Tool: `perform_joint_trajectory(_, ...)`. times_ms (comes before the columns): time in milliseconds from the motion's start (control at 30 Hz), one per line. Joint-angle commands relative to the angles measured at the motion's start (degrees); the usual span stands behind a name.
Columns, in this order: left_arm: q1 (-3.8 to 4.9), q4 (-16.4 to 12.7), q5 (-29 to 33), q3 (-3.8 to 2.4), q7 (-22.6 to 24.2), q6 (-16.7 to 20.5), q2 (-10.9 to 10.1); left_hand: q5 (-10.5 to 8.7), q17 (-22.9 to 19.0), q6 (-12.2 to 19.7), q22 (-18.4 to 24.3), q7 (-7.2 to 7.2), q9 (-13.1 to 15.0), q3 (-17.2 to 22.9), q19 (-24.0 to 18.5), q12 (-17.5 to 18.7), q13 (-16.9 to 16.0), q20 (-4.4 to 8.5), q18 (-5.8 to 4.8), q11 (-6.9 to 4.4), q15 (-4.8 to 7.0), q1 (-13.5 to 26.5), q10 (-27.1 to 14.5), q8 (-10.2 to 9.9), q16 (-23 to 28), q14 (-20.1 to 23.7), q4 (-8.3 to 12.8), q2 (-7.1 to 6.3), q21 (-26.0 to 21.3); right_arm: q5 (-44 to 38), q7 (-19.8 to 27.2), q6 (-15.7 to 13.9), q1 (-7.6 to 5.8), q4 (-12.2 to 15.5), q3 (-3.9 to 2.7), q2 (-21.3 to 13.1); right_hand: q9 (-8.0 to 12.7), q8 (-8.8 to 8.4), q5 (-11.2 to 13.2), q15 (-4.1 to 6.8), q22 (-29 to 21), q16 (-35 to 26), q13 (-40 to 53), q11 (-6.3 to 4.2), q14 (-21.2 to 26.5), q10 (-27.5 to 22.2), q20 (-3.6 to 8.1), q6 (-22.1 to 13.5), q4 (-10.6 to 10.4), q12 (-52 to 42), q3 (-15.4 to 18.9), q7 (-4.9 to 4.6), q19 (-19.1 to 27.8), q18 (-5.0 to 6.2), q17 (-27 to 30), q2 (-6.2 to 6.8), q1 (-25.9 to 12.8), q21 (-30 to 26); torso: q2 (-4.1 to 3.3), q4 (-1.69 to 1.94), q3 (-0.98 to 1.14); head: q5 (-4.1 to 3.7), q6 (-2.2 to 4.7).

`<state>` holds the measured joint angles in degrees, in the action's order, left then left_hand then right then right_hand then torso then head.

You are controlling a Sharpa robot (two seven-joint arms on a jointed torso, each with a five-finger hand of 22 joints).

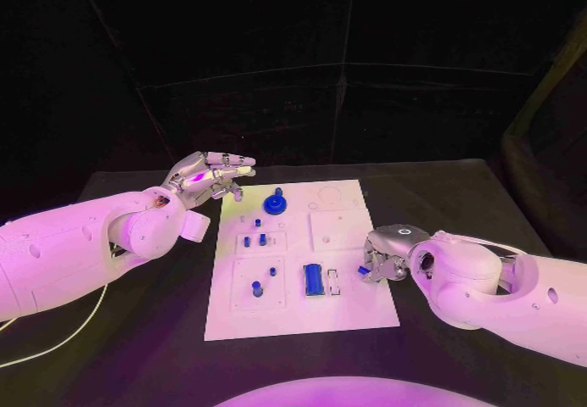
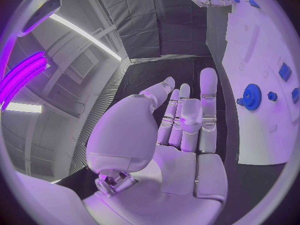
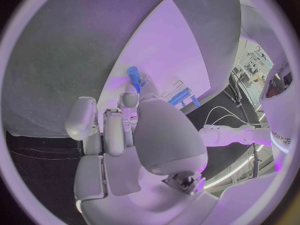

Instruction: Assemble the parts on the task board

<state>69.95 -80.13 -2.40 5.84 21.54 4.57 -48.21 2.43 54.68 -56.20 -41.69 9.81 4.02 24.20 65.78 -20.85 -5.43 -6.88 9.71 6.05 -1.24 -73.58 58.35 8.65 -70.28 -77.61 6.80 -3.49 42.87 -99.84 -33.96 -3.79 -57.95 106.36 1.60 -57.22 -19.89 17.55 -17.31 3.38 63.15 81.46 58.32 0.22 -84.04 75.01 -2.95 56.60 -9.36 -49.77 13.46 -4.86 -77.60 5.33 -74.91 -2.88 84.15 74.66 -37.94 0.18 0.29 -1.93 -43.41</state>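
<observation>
Silver right hand (image 1: pixel 387 257) pinches a blue part (image 1: pixel 365 271); left hand (image 1: pixel 208 176) hovers, fingers apart.

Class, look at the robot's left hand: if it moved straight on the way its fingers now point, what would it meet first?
Probably nothing soon: the left hand hangs open beside the task board, fingers pointing past its far edge, behind the blue gear. Depth is unclear.
</observation>
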Motion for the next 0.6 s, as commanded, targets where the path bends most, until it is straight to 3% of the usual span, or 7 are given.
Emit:
perform_joint_trajectory(33, 0.05, -0.09, 0.18, -0.03, 0.11, -0.71, -0.01, 0.36, -0.05, 0.19, 0.07, 0.15, -0.08, -0.35, -0.07, -0.2, 0.06, -0.11, 0.79, -0.09, 0.06, 0.37, -0.32, 0.14, 0.17, 0.36, 0.08, 0.18, -0.4, -0.41, -2.12, 1.4, 0.38, -0.26, 0.37, -0.04, 0.91, -0.53, -2.63, 0.31, 0.24, -0.29, -0.18, 0.0, -3.18, -0.46, 0.32, 0.19, 0.07, 0.41, -0.9, -0.13, -0.2, -0.03, -0.9, -0.7, 0.91, -0.15, -0.02, -0.04, 0.01, 0.04, 0.05)
perform_joint_trajectory(167, 0.04, -0.1, 0.18, -0.01, 0.09, -0.72, 0.0, 0.36, -0.05, 0.19, 0.07, 0.15, -0.08, -0.35, -0.07, -0.2, 0.06, -0.11, 0.79, -0.09, 0.06, 0.37, -0.32, 0.14, 0.17, 0.36, 0.08, 0.18, -0.4, 1.06, -2.67, -0.14, 0.38, -0.02, 0.37, -0.24, 1.15, -0.92, -4.52, 0.39, 0.63, -0.24, -0.25, -0.15, -3.22, -0.46, 0.42, 0.5, -0.19, 0.57, -2.05, -0.02, -0.41, -0.1, -1.05, -1.51, 1.41, 0.07, 0.01, -0.04, -0.01, 0.0, 0.09)
perform_joint_trajectory(300, 0.03, -0.11, 0.18, 0.01, 0.08, -0.71, -0.02, 0.36, -0.05, 0.19, 0.07, 0.15, -0.08, -0.35, -0.07, -0.2, 0.06, -0.11, 0.79, -0.09, 0.06, 0.37, -0.32, 0.14, 0.17, 0.36, 0.08, 0.18, -0.4, 6.3, -1.45, -2.19, 0.37, 0.54, 0.36, -0.88, 1.79, -2.1, -10.6, 0.34, 1.24, -0.01, -0.06, -0.2, -3.33, 0.04, 0.4, 0.63, -3.45, 0.3, -3.09, -0.01, -0.75, -0.24, -1.48, -1.81, -1.24, 0.44, 0.01, -0.06, -0.03, -0.03, 0.1)
perform_joint_trajectory(600, 0.03, -0.16, 0.18, 0.03, 0.07, -0.75, -0.04, 0.36, -0.05, 0.19, 0.07, 0.15, -0.08, -0.35, -0.07, -0.2, 0.06, -0.11, 0.79, -0.09, 0.06, 0.37, -0.32, 0.14, 0.17, 0.36, 0.08, 0.18, -0.4, 15.56, 2.37, -9.93, 0.34, 2.98, 0.33, -2.41, 2.03, -2.57, -11.62, 0.44, 1.86, 0.33, 0.27, -0.14, -3.46, 0.29, 0.47, 1.1, -4.23, -0.08, -4.19, 0.04, -1.04, -0.33, -2.04, -0.97, -1.24, 0.81, -0.05, 0.03, -0.06, -0.02, 0.09)
